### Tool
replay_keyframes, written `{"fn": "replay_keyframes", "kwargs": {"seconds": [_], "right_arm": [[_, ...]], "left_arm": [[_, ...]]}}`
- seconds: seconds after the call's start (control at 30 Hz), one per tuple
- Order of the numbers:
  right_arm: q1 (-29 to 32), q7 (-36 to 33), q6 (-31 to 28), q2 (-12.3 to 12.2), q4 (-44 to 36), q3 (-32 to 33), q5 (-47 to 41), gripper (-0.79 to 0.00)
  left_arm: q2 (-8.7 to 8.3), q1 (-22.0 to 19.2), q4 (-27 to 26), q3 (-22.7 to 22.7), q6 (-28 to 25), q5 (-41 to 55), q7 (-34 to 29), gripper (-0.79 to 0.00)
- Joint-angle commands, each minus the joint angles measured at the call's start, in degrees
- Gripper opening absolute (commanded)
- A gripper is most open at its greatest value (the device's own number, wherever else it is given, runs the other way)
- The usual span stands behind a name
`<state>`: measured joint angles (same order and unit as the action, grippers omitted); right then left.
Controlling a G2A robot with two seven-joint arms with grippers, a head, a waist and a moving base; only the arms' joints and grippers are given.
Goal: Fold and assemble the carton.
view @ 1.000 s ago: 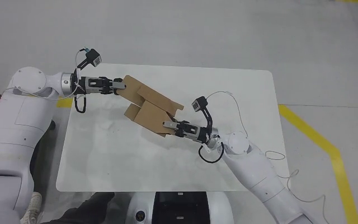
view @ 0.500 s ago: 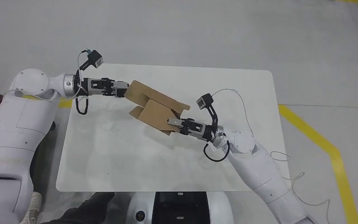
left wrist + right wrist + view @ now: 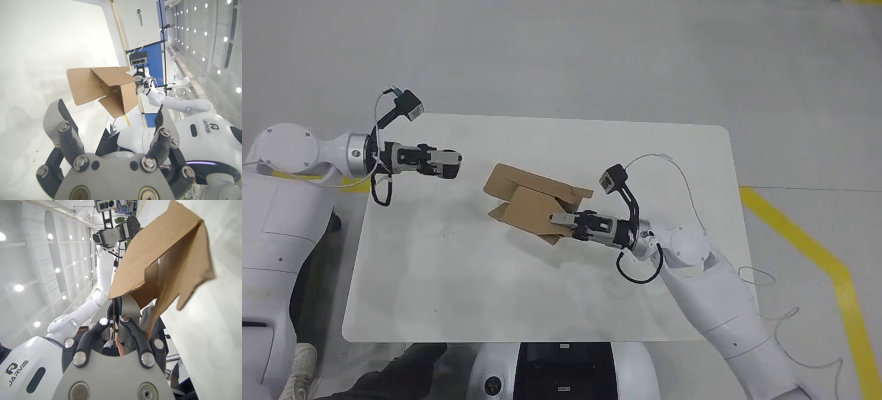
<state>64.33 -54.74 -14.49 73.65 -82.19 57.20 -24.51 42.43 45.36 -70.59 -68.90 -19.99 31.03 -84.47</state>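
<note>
Left gripper (image 3: 455, 162), jaws apart, has let go and drawn back from the carton (image 3: 527, 205), leaving it half-open, flaps unfolded, clamped by the right gripper (image 3: 556, 219) alone.

The brown corrugated cardboard carton (image 3: 532, 203) is standing half-opened as a hollow sleeve, its end flaps splaying outward, unfolded. It is tilting over the middle of the white worktop (image 3: 442, 280), with the right gripper (image 3: 560, 222) pinching one wall edge.
</note>
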Motion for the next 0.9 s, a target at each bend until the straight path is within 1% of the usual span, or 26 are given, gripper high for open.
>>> {"fn": "replay_keyframes", "kwargs": {"seconds": [0.0,0.23,0.37,0.47,0.57,0.7,0.87], "right_arm": [[0.23,-0.67,0.49,-0.12,-0.28,-0.02,0.39,-0.785],[1.34,-2.16,1.16,-0.25,-1.48,-0.11,-2.02,-0.785],[1.92,-1.37,0.22,-0.26,-2.10,0.40,-3.56,-0.785],[2.15,-1.10,-0.73,-0.31,-2.50,0.83,-4.16,-0.785],[2.33,-0.54,-2.64,-0.38,-2.70,1.28,-3.60,-0.785],[2.17,-0.10,-4.31,-0.43,-2.00,1.58,-2.72,-0.785],[1.85,-0.64,-5.53,-0.43,-1.32,0.99,-1.09,-0.785]], "left_arm": [[-0.04,-0.08,-2.14,0.07,0.82,0.96,-0.64,0.000],[0.11,-0.25,-6.56,2.02,1.63,1.54,-1.45,0.000],[0.43,-0.72,-7.34,3.91,2.34,1.82,-2.16,0.000],[0.82,-1.38,-7.26,5.75,3.67,2.69,-3.50,0.000],[1.05,-2.16,-5.85,7.78,3.94,3.57,-3.53,0.000],[1.23,-4.02,-3.87,10.85,7.57,6.37,-3.53,0.000],[1.23,-6.06,-2.50,13.97,7.63,8.73,-3.53,0.000]]}}
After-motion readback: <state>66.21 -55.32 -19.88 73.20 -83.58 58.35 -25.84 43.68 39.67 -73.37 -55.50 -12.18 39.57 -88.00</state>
